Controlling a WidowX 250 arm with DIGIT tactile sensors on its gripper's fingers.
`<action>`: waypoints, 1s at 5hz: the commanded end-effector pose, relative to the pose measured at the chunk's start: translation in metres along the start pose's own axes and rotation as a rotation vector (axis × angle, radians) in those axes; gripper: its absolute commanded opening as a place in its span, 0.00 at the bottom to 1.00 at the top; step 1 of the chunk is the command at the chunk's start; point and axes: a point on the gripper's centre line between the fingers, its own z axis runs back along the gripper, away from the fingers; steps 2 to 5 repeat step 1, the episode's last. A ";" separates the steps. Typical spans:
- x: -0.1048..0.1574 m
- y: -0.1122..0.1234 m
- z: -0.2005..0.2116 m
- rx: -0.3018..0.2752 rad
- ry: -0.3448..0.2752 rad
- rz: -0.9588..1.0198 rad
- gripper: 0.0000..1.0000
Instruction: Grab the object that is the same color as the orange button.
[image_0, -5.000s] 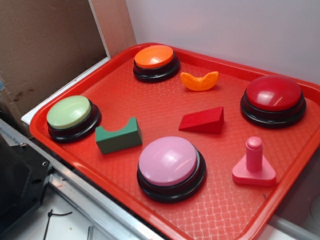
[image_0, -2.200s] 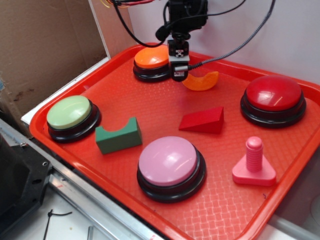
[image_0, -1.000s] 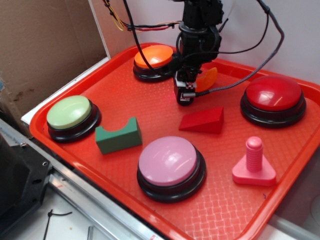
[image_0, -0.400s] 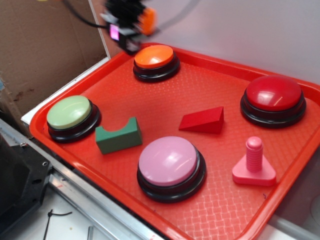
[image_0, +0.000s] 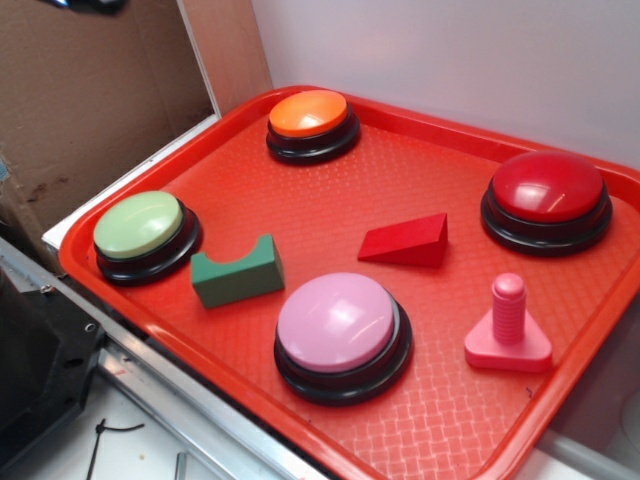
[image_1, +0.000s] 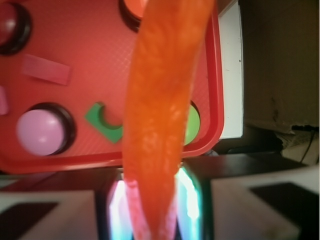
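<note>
Wrist view: orange crescent (image_1: 160, 120) fills the middle of the frame, blurred and very close to the lens, running top to bottom. Its lower end sits between the two gripper (image_1: 152, 212) fingers (image_1: 116, 210), which press it from either side — clamped on the crescent, held high above the tray (image_1: 216, 100).

Exterior view: gripper out of frame; only a dark blur at the top left edge, too vague to identify. No crescent on the tray (image_0: 300, 200).

On the tray: orange button (image_0: 309, 118) at the far left corner. Red button (image_0: 547, 195) by the far right edge. Green button (image_0: 141, 230) near the left edge, green notched block (image_0: 237, 270) just beside it. Pink button (image_0: 340, 328) toward the near edge. Red wedge (image_0: 406, 241) mid-tray. Pink bolt piece (image_0: 507, 328) upright near the right edge, below the red button.
</note>
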 end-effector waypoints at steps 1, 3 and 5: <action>-0.004 -0.031 0.027 0.075 -0.085 -0.026 0.00; -0.004 -0.031 0.027 0.075 -0.085 -0.026 0.00; -0.004 -0.031 0.027 0.075 -0.085 -0.026 0.00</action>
